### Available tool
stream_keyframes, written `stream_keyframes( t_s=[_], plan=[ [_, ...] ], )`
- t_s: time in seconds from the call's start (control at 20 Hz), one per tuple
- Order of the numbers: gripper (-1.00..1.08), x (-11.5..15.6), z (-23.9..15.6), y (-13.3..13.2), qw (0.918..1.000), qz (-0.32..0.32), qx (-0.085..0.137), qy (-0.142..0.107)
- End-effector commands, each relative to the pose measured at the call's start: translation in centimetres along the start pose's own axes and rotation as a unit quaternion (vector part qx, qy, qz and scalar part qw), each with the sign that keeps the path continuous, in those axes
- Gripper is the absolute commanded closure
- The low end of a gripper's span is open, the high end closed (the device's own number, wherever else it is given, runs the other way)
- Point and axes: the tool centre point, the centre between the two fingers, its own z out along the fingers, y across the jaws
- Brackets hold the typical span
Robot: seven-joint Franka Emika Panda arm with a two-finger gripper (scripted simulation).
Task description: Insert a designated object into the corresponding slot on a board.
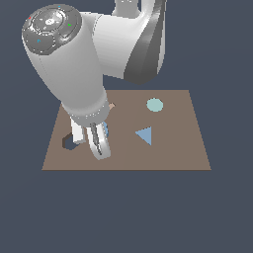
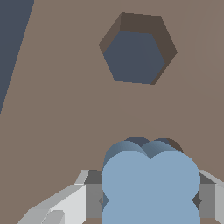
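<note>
Clover block [image 2: 150, 183] sits clamped between closed jaws of gripper [image 1: 99, 143], directly over clover slot [image 2: 168, 145], beside hexagonal hole [image 2: 136, 54] on board [image 1: 173, 148].

You see a flat brown rectangular board [image 1: 183, 148] bearing a light blue clover-shaped block [image 2: 151, 186], a blue triangle [image 1: 145, 135], a pale teal round disc [image 1: 154, 105], and a dark hexagonal hole [image 2: 136, 54]. The white-and-grey tool [image 1: 99, 143] has grey fingers [image 2: 92, 199].

- The arm [image 1: 74, 64] reaches down from the upper part of the exterior view, its wrist pointing steeply downward.
- The gripper [image 1: 94, 143] hangs low, its fingers [image 1: 100, 147] closed against the clover block [image 2: 151, 188] from both sides.
</note>
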Motion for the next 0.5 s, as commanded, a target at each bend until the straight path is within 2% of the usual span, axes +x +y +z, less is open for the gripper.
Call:
stream_keyframes(
  t_s=[0.0, 0.45],
  plan=[
    [1.08, 0.02, -0.04, 0.54, 0.9999, 0.017, 0.000, 0.000],
    [1.08, -0.01, 0.20, 0.92, 0.9996, 0.029, 0.000, 0.000]
  ],
)
